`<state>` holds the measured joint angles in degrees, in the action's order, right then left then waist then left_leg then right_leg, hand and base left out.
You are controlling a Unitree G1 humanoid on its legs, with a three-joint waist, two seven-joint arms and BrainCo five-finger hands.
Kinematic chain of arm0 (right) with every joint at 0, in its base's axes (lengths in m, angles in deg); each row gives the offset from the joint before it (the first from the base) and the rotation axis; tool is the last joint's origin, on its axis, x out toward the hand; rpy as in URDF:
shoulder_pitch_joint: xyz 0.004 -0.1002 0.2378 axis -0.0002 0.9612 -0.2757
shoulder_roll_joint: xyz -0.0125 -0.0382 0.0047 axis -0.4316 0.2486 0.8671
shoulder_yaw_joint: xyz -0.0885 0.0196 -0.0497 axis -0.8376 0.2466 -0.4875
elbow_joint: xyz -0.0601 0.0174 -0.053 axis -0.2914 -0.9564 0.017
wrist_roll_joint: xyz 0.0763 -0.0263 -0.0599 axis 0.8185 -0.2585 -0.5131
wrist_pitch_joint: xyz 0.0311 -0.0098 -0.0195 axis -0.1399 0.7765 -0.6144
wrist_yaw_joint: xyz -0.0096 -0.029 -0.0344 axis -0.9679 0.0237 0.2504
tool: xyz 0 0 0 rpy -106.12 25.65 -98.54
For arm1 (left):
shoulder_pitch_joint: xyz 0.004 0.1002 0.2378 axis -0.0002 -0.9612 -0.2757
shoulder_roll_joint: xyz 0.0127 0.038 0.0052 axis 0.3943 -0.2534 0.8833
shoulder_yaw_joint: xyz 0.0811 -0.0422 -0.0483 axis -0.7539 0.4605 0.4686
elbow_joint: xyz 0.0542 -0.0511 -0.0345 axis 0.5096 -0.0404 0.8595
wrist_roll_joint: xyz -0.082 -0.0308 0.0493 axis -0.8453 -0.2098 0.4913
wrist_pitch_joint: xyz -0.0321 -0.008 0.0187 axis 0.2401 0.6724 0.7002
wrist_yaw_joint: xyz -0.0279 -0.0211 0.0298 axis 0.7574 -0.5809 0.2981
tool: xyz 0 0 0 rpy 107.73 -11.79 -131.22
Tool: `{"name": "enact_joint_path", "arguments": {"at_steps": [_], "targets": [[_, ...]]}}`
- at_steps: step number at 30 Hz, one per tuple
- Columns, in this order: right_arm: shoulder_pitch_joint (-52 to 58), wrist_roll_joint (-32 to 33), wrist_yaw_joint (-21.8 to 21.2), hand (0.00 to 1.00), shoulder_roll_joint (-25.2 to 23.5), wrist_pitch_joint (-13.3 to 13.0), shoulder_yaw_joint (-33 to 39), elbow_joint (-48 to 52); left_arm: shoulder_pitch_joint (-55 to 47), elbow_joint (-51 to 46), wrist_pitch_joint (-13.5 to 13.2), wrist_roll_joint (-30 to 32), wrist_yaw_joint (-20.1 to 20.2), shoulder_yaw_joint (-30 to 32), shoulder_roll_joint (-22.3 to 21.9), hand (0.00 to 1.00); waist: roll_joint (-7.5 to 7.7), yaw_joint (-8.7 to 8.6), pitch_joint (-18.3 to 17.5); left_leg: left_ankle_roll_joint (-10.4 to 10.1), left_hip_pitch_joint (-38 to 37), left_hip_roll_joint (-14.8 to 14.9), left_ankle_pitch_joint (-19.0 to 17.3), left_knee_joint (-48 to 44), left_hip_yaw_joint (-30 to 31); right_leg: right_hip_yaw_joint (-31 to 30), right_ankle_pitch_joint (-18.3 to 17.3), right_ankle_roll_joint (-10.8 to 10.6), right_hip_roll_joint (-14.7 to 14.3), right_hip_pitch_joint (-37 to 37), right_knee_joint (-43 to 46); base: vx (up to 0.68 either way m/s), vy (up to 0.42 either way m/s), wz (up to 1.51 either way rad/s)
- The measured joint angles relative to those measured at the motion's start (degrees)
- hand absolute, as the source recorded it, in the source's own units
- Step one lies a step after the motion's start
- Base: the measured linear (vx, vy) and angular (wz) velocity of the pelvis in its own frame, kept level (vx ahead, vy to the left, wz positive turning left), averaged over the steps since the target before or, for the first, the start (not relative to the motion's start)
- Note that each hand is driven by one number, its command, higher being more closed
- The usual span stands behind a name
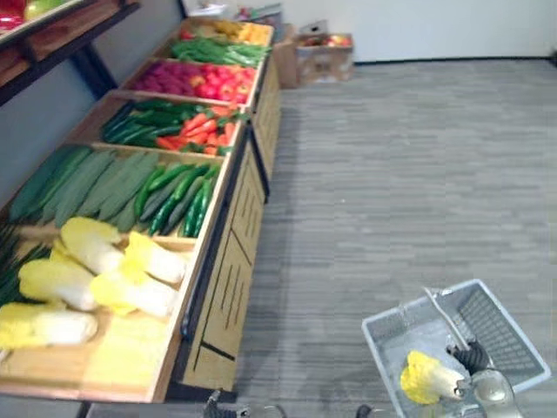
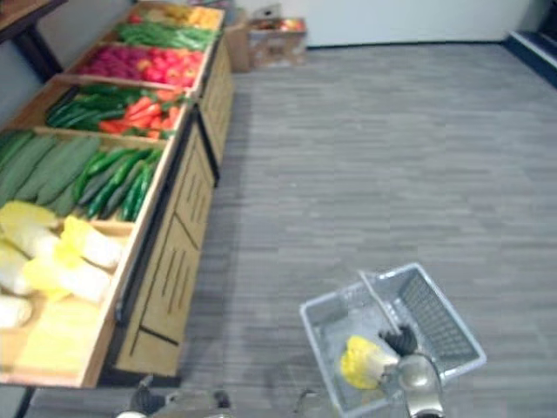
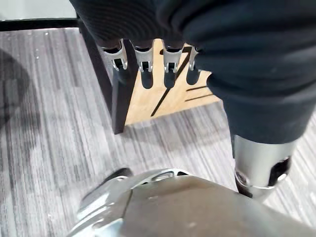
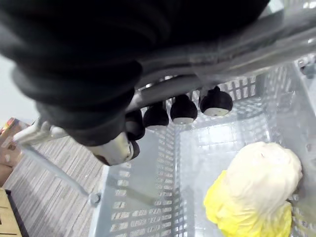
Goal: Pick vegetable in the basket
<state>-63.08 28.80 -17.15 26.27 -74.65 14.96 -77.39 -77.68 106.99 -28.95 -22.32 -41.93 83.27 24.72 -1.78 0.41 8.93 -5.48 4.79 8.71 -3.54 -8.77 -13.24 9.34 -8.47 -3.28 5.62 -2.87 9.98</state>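
Note:
A grey mesh basket (image 1: 513, 341) hangs low at the right over the floor, with one yellow-white napa cabbage (image 1: 426, 378) lying in it. My right hand (image 4: 168, 111) is shut on the basket's wire handle (image 1: 444, 319), fingers curled round the bar above the cabbage (image 4: 256, 192). More napa cabbages (image 1: 96, 279) lie in the nearest bin of the wooden vegetable stand (image 1: 228, 287) at the left. My left hand (image 3: 148, 61) hangs with straight fingers beside the stand's wooden side panel (image 3: 163, 98), holding nothing.
Further bins hold long green gourds (image 1: 83, 183), cucumbers (image 1: 178, 196), orange-red carrots or peppers (image 1: 200, 131) and red produce (image 1: 196, 80). A cardboard box (image 1: 324, 54) stands by the far wall. Grey striped floor (image 1: 400, 174) spreads to the stand's right.

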Motion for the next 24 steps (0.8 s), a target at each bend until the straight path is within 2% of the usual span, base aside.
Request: {"name": "enact_joint_path", "arguments": {"at_steps": [1,3,5,6,9,11,12,13,14,15,16,17,19,20,21,23,24], "targets": [[0.42,0.02,-0.01,1.0,-0.18,0.01,-0.22,0.04,0.45,0.05,0.11,0.12,-0.1,0.77,0.15,0.0,0.51,-0.08,0.12,-0.08,-0.04,-1.42,-0.5,0.39,-0.33,-0.4,0.64,-1.12,1.46,0.03,-1.41,0.1,0.28,-0.3],[0.54,0.01,-0.04,1.0,0.16,-0.1,-0.2,0.71,0.62,-0.03,0.04,0.22,-0.28,1.21,0.49,0.0,1.45,-0.06,0.65,1.02,0.76,-3.17,-1.14,0.33,-0.47,-0.32,3.25,-3.3,2.69,0.97,-5.46,0.12,0.209,-0.02],[0.33,-0.09,-0.06,1.0,0.42,-0.24,-0.37,1.12,0.65,-0.11,-0.18,0.19,-0.58,1.45,0.72,0.0,1.96,0.14,1.09,1.83,1.35,-4.36,-1.61,-1.03,-0.18,-0.6,4.75,-4.28,3.5,1.81,-8.02,0.15,0.196,-0.1],[0.11,-0.1,-0.07,1.0,0.69,-0.27,-0.48,1.11,0.64,-0.13,-0.23,0.19,-0.62,1.62,0.75,0.0,2.14,1.25,1.25,2.72,1.52,-5.34,-2.22,-2.44,0.68,-1.78,5.6,-4.92,4.26,2.33,-9.31,0.18,0.182,-0.35],[-1.15,-0.11,-0.1,1.0,1.35,-0.7,-0.46,1.1,0.07,0.47,-0.09,0.14,-0.61,1.64,0.78,0.0,1.78,1.62,1.4,4.26,2.14,-6.44,-5.76,-5.17,1.42,-3.04,5.85,-5.55,5.24,2.25,-9.12,0.14,0.143,-0.32],[-1.68,-0.2,-0.1,1.0,1.32,-1.15,-0.29,1.11,-0.39,0.72,0.14,0.14,-0.58,1.6,0.7,0.0,1.12,2.08,1.39,4.71,0.89,-6.18,-9.13,-5.78,1.44,-4.08,4.18,-6.43,5.12,-0.16,-2.87,0.12,0.142,-0.48],[-1.98,-0.41,0.05,1.0,1.36,-1.18,-0.08,1.19,-0.64,2.24,0.47,0.1,-0.44,1.39,0.61,0.0,1.45,2.28,1.66,5.11,-0.55,-5.66,-10.1,-5.72,0.57,-5.01,2.73,-6.53,5.28,-4.6,7.21,0.1,0.125,-0.52],[-1.98,-0.64,0.14,1.0,1.05,-1.3,0.38,1.65,-2.4,2.18,0.05,0.2,-0.67,0.52,0.69,0.0,1.08,2.09,1.72,5.65,-2.78,-5.45,-10.86,-5.66,-0.1,-5.31,2.86,-6.4,5.74,-8.85,18.59,0.12,0.142,-0.38],[-1.88,-0.67,0.27,1.0,0.78,-1.52,0.47,1.95,-3.35,1.24,-0.07,0.29,-1.91,-0.3,0.75,0.0,1.66,1.79,2.03,5.89,-3.82,-5.48,-11.33,-5.71,-0.13,-5.55,3.65,-6.27,6.1,-10.44,23.59,0.12,0.107,0.03],[-0.63,-0.61,0.2,1.0,-0.18,-1.66,0.81,2.24,-5.16,-0.32,-0.14,0.23,-3.97,-0.64,0.84,0.0,2.78,1.44,2.43,5.93,-5.72,-5.42,-12.37,-6.49,0.84,-6.77,6.19,-6.58,6.27,-12.35,30.63,0.15,0.047,0.33],[0.28,-0.51,0.21,1.0,-0.89,-1.64,1.19,2.23,-5.73,-0.77,-0.25,0.23,-4.41,-0.71,1.02,0.0,2.92,1.33,2.43,5.86,-6.32,-5.17,-12.71,-6.85,1.76,-6.8,7.67,-7.11,6.18,-12.68,33.04,0.2,-0.027,0.57],[1.24,-0.43,0.15,1.0,-2.06,-1.57,1.6,2.07,-6.29,-1.32,-0.36,0.24,-4.18,-0.85,1.44,0.0,2.37,1.26,2.67,5.85,-7.59,-4.71,-12.67,-6.65,2.91,-6.08,8.98,-7.3,6.55,-13.24,36.54,0.22,-0.085,0.54],[0.55,-0.43,0.04,1.0,-2.72,-1.53,1.52,2.03,-6.15,-1.3,0.17,0.12,-3.15,-0.76,1.56,0.0,2.32,1.28,2.75,5.82,-8.46,-4.44,-12.67,-6.38,3.15,-3.69,6.45,-4.63,8.22,-14.2,38.35,0.15,-0.149,0.29],[-0.77,-0.43,0.07,1.0,-2.66,-1.5,1.63,2.02,-5.05,-0.19,1.33,0.06,-1.32,-0.2,1.82,0.0,1.54,1.13,3.26,5.21,-9.08,-3.45,-12.96,-6.24,3.28,-0.07,2.54,-1.85,8.56,-15.12,35.02,0.09,-0.138,0.04],[-1.09,-0.43,0.08,1.0,-2.66,-1.51,1.64,2.02,-5.08,-0.13,1.35,0.07,-1.2,-0.18,1.83,0.0,1.32,1.09,3.35,4.87,-9.12,-3.06,-13.07,-6.29,3.32,0.47,2.36,-1.54,8.46,-15.15,33.69,0.1,-0.198,0.05],[-1.43,-0.49,0.1,1.0,-2.67,-1.16,2.6,2.0,-3.64,-0.2,1.32,0.09,-0.96,-0.09,2.2,0.0,0.92,1.08,3.35,2.17,-9.31,-0.72,-13.57,-6.19,3.87,1.7,2.25,-1.28,8.6,-15.12,21.06,0.16,-0.37,0.13],[-1.46,-0.48,0.05,1.0,-2.66,-1.11,3.32,2.0,-3.25,-0.33,1.26,0.09,-0.94,-0.09,2.41,0.0,0.95,1.08,3.35,1.18,-9.33,0.07,-13.78,-6.14,4.1,1.53,2.4,-1.47,8.92,-15.18,18.17,0.19,-0.424,0.16]]}}
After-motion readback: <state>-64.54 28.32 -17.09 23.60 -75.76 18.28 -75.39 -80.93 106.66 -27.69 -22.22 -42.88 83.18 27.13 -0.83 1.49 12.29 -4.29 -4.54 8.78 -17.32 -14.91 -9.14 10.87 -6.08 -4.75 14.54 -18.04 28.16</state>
